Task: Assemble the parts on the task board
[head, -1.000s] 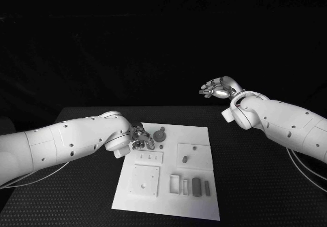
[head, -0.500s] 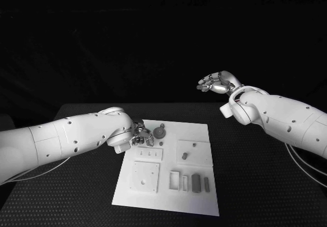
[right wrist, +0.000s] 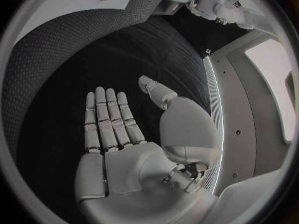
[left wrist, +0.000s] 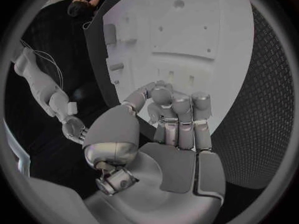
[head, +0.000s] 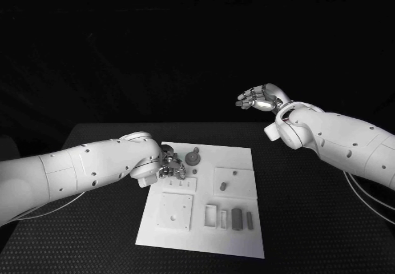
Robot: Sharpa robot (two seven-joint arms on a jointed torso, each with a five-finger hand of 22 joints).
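Black table (head: pixel 313 217), textured surface, dark room behind; cables (head: pixel 366 200) by right edge.

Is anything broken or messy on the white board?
Nothing stands out. The task board lies flat on the table, with the grey parts tidy in their places. The left hand is at its far corner, and the right hand is raised, holding nothing.

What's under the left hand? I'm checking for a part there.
The left hand hangs over the board's far left corner. A white block with slots shows beyond its curled fingers; anything directly beneath is covered.
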